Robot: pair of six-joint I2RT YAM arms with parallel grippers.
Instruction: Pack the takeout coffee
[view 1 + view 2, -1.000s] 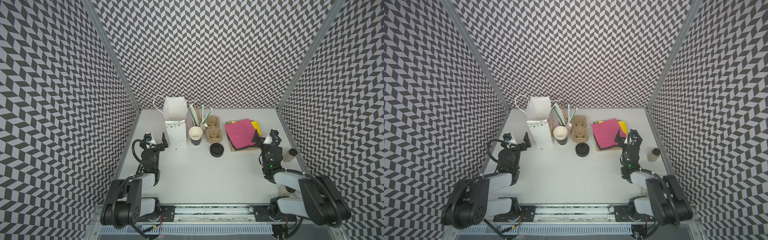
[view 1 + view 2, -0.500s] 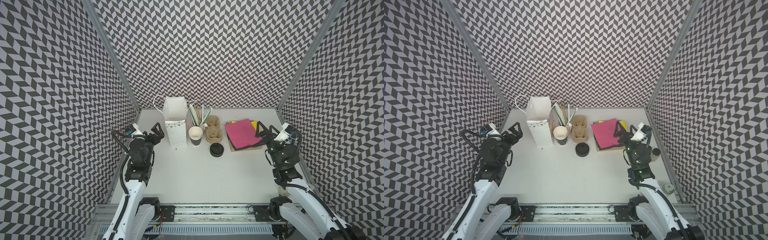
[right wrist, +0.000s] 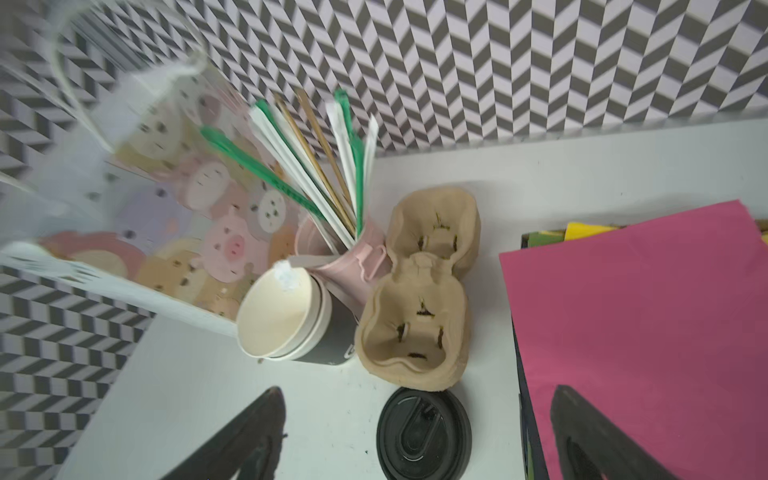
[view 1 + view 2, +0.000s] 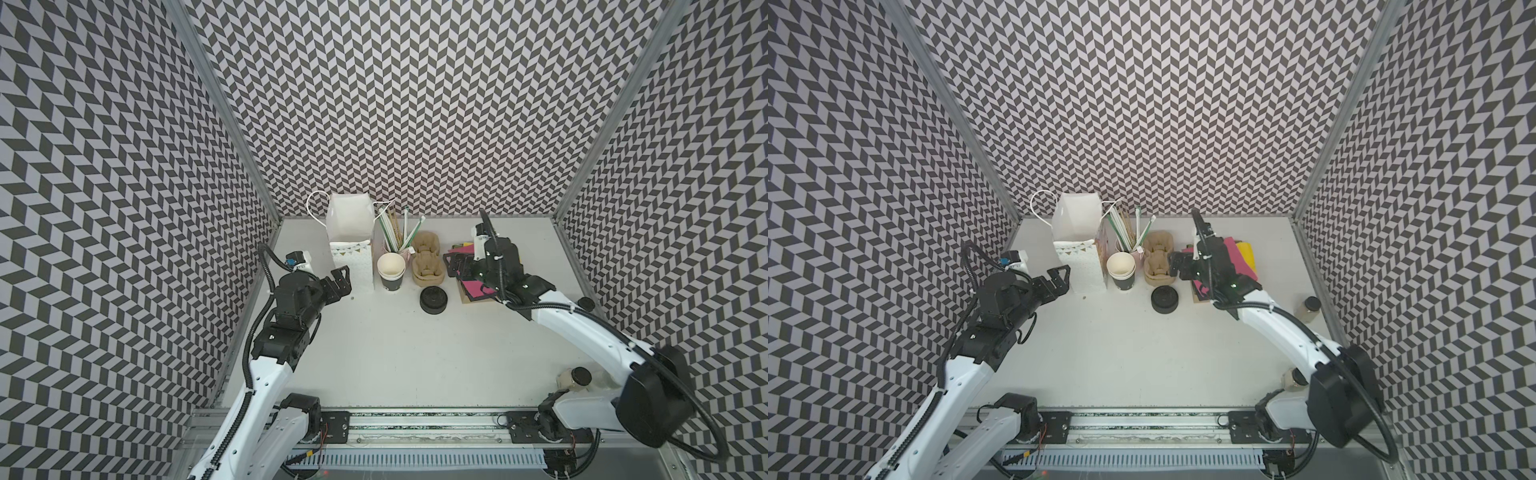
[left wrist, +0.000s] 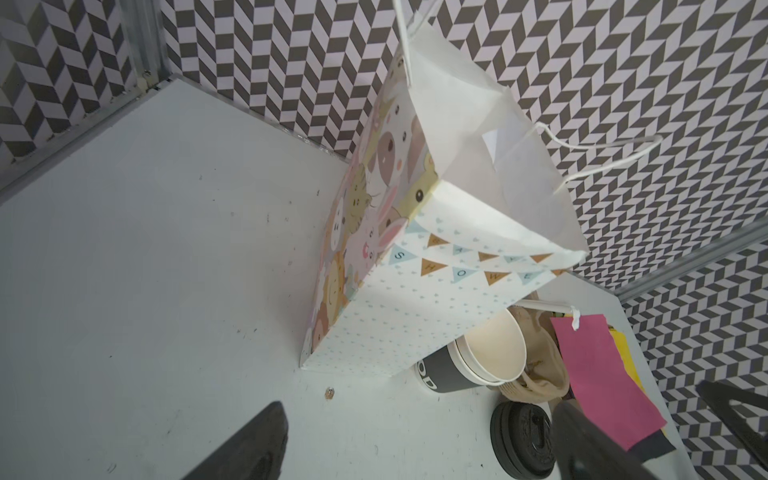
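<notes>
- A black domed lid lies flat on the desk [image 4: 395, 353], a little right of centre in both top views. It is not on a cup.
- It sits just below the pulp carrier [image 4: 428, 266] in the frame. Whether the two touch cannot be told.
- The left hand [image 4: 341, 279] is at middle left of the frame with its fingers spread wide and nothing between them. It is near the foot of the gift bag [image 4: 351, 249] but apart from it, and well apart from the lid.
- The right hand [image 4: 452, 266] is up and to the right of the lid, also spread and empty. It hangs over the near edge of the pink sheet [image 4: 1244, 262] beside the carrier.
- In the right wrist view the lid [image 3: 424, 436] lies between the two dark fingers, clear of both.
- A lidless open cup [image 4: 391, 272], dark outside and cream inside, stands between the bag and the carrier.
- Straws [image 4: 395, 237] fan upward just behind that cup.
- A small bottle [image 4: 1308, 309] stands at the right edge of the desk, well apart from the rest.
</notes>
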